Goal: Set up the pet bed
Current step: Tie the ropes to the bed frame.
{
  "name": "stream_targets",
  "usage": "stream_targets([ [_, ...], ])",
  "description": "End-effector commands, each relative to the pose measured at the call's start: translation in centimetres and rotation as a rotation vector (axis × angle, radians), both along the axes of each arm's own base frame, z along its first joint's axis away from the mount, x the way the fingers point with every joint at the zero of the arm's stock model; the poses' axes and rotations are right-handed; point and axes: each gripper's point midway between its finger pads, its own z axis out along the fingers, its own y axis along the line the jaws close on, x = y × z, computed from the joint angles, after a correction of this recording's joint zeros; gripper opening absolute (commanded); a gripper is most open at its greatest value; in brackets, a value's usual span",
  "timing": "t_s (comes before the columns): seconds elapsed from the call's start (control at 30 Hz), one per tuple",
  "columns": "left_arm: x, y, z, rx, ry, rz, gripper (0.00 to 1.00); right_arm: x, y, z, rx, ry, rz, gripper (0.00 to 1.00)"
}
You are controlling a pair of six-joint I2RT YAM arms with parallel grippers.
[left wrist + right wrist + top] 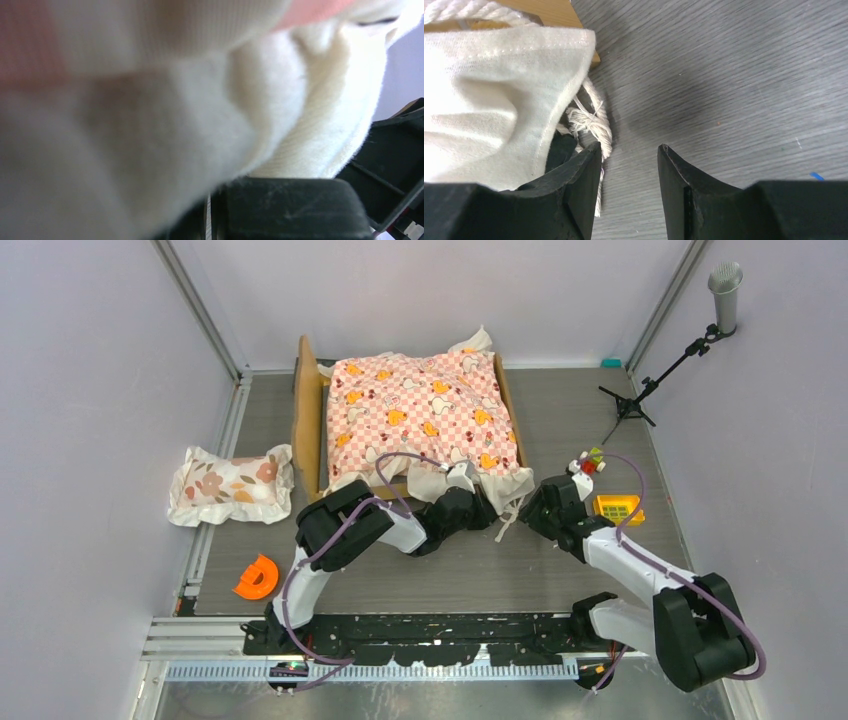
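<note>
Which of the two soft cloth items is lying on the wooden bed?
The pink-checkered sheet, printed with orange figures, is spread over the pet bed. The floral pillow lies apart from it, off the frame, to the left in the top view.

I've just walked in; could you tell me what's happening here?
Two arms are dressing the pet bed; the checkered sheet covers it. The left gripper is shut at the sheet's near ruffle; the right gripper stands open beside the bed's corner, holding nothing. The floral pillow lies apart, left of the bed.

The sheet [420,410] lies on the pet bed [306,405], the pillow [230,486] beside it on the left
</note>
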Motion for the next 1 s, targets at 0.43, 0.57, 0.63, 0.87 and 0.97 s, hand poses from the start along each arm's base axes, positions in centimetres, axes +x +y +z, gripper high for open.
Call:
stream_targets([
  [0.43,-0.5,0.9,-2.7,0.063,0.045,-0.013,0.0,1.7,1.0,-1.8,0.241,-0.058,-0.077,0.48],
  [0.57,-0.4,0.8,-2.7,0.062,0.047,-0.015,0.0,1.7,1.4,-2.1,0.261,-0.045,-0.066,0.45],
  [0.63,-0.4,0.8,-2.6,0.062,0.047,-0.015,0.0,1.6,1.7,-2.2,0.275,-0.039,-0.057,0.43],
  [0.87,-0.4,0.8,-2.8,0.064,0.051,-0.016,0.0,1.2,2.2,-2.6,0.304,-0.038,-0.046,0.4],
  [0.97,-0.5,0.8,-2.7,0.063,0.052,-0.019,0.0,1.1,2.1,-2.5,0.308,-0.047,-0.047,0.4],
])
